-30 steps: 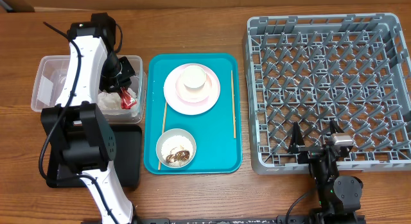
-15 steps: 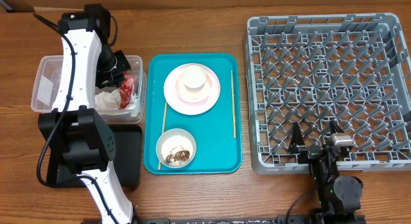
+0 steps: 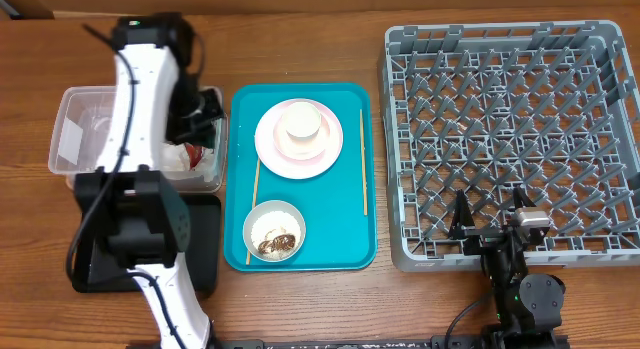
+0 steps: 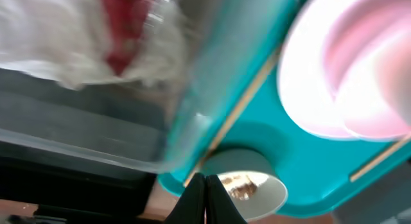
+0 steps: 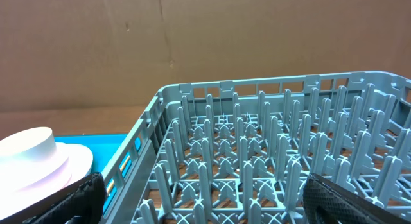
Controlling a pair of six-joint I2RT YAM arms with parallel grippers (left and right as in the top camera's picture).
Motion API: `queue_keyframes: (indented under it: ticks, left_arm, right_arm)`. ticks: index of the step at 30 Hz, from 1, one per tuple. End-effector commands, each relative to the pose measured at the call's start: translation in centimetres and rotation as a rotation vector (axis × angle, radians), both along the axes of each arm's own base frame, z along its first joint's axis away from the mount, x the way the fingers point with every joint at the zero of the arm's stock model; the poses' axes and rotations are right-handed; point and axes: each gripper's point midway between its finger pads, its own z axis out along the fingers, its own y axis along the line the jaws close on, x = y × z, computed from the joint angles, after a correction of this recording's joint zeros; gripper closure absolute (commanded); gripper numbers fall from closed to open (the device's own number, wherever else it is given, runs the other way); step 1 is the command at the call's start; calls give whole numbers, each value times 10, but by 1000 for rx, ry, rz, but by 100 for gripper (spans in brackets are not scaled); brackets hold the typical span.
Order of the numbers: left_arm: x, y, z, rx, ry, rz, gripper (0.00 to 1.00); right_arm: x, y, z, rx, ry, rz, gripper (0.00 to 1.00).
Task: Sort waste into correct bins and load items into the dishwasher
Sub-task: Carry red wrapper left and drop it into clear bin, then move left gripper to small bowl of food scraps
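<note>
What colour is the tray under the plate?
The rectangular plastic serving tray is teal; clearest overhead.

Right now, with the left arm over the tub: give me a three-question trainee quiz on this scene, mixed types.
1. True or false: the rack holds no dishes.
2. Fill in: ____ chopsticks lie on the teal tray.
3. The red wrapper lies in: A) the tub B) the rack C) the teal tray.
Key: 1 true; 2 two; 3 A.
</note>
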Motion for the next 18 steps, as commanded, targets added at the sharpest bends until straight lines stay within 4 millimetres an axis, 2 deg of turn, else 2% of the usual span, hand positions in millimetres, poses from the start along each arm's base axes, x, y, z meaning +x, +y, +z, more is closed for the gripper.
queue_keyframes:
  ticks: [1, 7, 14, 18]
  left_arm:
    - [-6, -40, 10, -40, -16, -118, 96]
    - [-29, -103, 9, -36, 4, -293, 94]
    - [-69, -159, 3, -4, 54, -467, 93]
    - [-96, -179, -6, 19, 101, -559, 96]
  right_arm:
    - [0, 0, -2, -1, -4, -1, 0]
    - [0, 0, -2, -1, -4, -1, 0]
    - [0, 0, -2, -2, -4, -1, 0]
    - [0, 0, -2, -1, -4, -1, 0]
